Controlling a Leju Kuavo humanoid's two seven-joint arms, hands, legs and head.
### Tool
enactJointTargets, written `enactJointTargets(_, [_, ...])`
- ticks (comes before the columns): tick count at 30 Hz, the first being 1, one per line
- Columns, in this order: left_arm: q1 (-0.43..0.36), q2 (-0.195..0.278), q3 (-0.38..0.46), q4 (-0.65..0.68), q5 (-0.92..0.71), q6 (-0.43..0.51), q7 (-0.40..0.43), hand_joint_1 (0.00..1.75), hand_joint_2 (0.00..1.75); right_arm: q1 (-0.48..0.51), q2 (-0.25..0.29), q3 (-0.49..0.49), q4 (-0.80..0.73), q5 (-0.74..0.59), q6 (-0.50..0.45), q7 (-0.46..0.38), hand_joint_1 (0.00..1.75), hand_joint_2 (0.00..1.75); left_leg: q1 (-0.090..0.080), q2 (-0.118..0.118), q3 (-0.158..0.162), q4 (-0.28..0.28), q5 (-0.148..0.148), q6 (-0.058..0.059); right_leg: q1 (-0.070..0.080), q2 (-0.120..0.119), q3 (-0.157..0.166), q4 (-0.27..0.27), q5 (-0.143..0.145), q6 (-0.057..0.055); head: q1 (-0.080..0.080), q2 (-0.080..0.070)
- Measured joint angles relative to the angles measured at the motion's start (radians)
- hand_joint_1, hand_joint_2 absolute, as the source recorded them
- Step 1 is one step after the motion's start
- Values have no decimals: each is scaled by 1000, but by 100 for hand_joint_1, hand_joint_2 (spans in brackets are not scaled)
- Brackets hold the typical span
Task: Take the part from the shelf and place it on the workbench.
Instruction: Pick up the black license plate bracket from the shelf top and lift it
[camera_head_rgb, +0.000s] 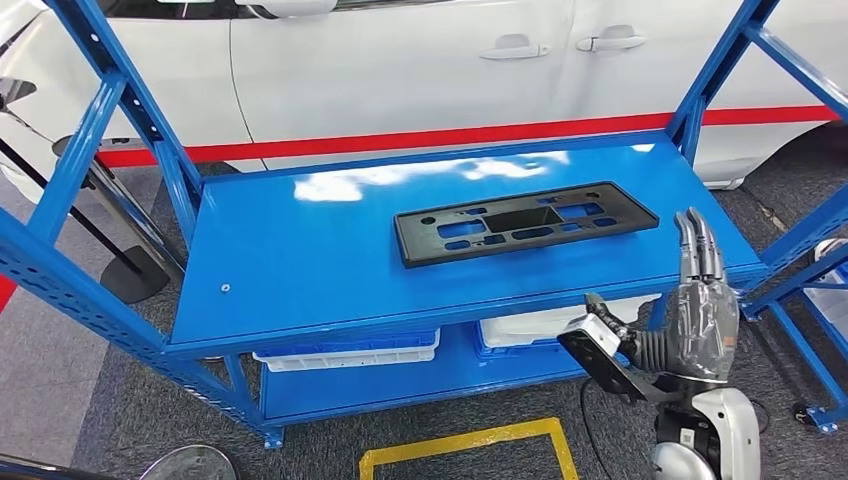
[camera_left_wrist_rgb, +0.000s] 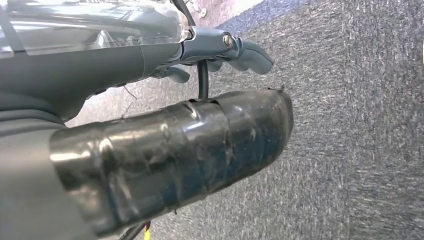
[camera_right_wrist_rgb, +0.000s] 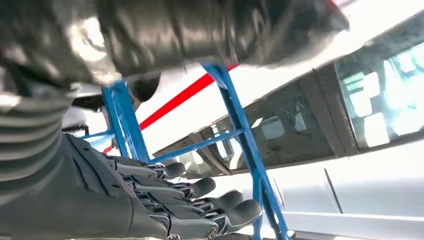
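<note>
One black part (camera_head_rgb: 525, 221) lies flat on the blue shelf (camera_head_rgb: 300, 260); the right robot hand (camera_head_rgb: 700, 310), fingers extended, holds nothing, and the left robot hand (camera_left_wrist_rgb: 165, 145) holds nothing either.

Car workshop: blue steel shelf (camera_head_rgb: 300, 260) beside a white car (camera_head_rgb: 400, 70), floor markings.

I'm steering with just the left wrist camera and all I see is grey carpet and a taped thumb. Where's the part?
Observer: The black part lies flat on the blue shelf's top level, toward its right side.
Operator: Is a hand near it?
Observer: The right hand is raised by the shelf's front right corner, fingers straight, not touching the part.
Operator: Is it holding anything?
Observer: No, the right wrist view shows its fingers apart and empty.
Operator: What's behind the shelf?
Observer: A white car behind a red barrier belt.
</note>
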Motion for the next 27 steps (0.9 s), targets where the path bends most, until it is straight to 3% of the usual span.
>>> enactJointTargets(10, [-30,0,1,71,-51,23,3,0,0,-156,-60,97,292,144,1,21,0,175,0,0,0,1,0,0,0,-1,0,0,0,0,0,0])
enactJointTargets(27, [-32,0,8,109,-62,17,41,0,0,-353,-119,93,663,274,-25,35,0,175,0,0,-1,1,0,1,0,-1,-1,0,0,0,0,0])
